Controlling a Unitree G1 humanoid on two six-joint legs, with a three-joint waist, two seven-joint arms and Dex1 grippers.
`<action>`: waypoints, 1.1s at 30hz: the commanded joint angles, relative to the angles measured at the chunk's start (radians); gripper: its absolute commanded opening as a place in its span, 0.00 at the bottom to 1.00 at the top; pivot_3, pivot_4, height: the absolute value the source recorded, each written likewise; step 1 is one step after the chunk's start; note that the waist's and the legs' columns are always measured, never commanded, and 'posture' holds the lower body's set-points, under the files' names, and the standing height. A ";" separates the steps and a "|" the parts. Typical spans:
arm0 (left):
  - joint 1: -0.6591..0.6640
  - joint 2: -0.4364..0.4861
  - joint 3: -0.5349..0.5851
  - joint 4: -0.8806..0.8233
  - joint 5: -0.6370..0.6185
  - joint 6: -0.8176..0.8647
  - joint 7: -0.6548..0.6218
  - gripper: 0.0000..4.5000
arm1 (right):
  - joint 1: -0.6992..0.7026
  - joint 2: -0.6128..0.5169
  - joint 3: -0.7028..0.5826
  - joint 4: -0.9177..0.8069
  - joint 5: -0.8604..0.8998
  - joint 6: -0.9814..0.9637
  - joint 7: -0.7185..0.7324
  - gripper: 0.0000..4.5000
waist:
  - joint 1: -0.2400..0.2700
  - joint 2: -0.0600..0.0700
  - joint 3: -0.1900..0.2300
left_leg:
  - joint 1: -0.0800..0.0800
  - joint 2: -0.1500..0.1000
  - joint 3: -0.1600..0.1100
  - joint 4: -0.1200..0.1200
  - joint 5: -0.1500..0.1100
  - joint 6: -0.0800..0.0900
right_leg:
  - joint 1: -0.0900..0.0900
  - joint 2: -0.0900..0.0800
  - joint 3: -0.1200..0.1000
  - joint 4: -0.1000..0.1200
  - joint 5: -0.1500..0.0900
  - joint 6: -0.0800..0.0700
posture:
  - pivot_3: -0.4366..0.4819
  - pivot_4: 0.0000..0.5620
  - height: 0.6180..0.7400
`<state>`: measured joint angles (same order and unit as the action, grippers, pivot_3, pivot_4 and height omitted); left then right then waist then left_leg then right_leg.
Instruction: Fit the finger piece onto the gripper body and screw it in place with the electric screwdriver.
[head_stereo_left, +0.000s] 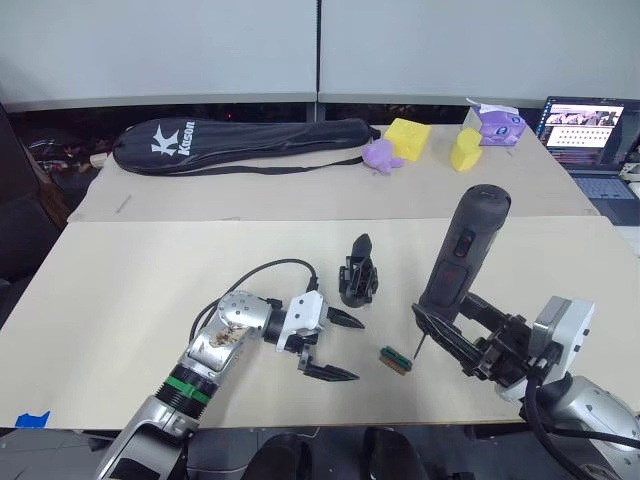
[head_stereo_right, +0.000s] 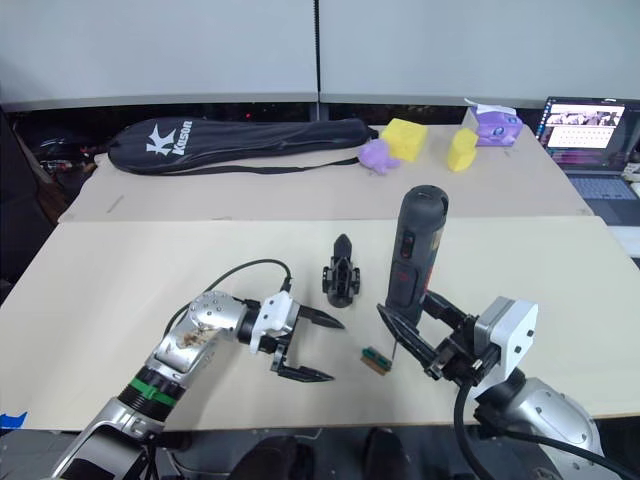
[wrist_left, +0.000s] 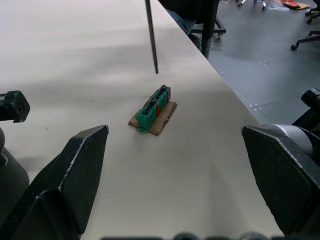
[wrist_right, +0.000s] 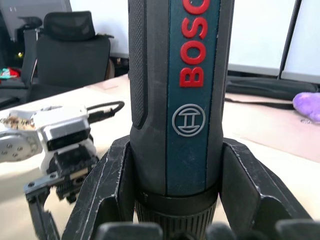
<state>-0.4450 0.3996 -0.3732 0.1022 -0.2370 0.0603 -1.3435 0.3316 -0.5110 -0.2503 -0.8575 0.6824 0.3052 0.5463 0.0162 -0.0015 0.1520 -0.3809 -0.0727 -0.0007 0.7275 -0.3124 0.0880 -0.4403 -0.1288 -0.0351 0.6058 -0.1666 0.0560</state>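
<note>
— What have I got in the right claw (head_stereo_left: 447, 335)?

— The screwdriver (head_stereo_left: 463, 250). My two fingers are clamped on its lower barrel and it stands nearly upright, leaning a little, with the thin bit pointing down at the table (head_stereo_left: 130, 270). The bit's end hangs just beside the small green block (head_stereo_left: 396, 359), on its right, not touching it.

— And the left claw (head_stereo_left: 335, 345)?

— Spread wide, holding nothing. It sits low over the table, just left of the green block, with the block in front of the gap between its fingers.

— Where is the gripper body (head_stereo_left: 358, 271)?

— Standing upright on the table, just beyond my left claw and well left of the screwdriver, its pointed finger up. Nothing touches it.

— The finger piece?

— I cannot pick it out as a separate part.

— Anything else out there?

— A long black racket bag (head_stereo_left: 240, 143) lies along the far side, with a purple toy (head_stereo_left: 381, 155), two yellow foam shapes (head_stereo_left: 408, 138) and a laptop (head_stereo_left: 585, 131) to its right.
</note>
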 joint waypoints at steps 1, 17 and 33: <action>-0.008 -0.006 0.003 -0.018 -0.007 -0.011 0.001 1.00 | -0.018 -0.007 -0.004 -0.057 0.017 -0.006 -0.017 0.42 | 0.000 0.000 0.000 | 0.000 0.000 0.000 0.000 0.000 0.000 | 0.000 0.000 0.000 0.000 0.000 0.000 | 0.48 0.27 0.86; -0.020 -0.008 0.005 -0.001 -0.002 -0.015 0.001 1.00 | 0.011 -0.019 -0.013 -0.050 0.042 -0.011 -0.009 0.42 | 0.000 0.000 0.000 | 0.000 0.000 0.000 0.000 0.000 0.000 | 0.000 0.000 0.000 0.000 0.000 0.000 | 0.48 0.27 0.86; -0.018 -0.012 0.005 0.014 0.003 -0.036 0.002 1.00 | 0.005 -0.013 -0.006 -0.057 0.037 -0.017 0.003 0.42 | 0.000 0.000 0.000 | 0.000 0.000 0.000 0.000 0.000 0.000 | 0.000 0.000 -0.001 -0.001 0.000 0.000 | 0.48 0.27 0.86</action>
<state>-0.4519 0.3903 -0.3732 0.1278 -0.2335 0.0402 -1.3440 0.3560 -0.5241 -0.2437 -0.8607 0.6926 0.3150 0.5495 0.0161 -0.0016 0.1520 -0.3813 -0.0726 -0.0010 0.7274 -0.3126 0.0882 -0.4401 -0.1288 -0.0357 0.6051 -0.1665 0.0560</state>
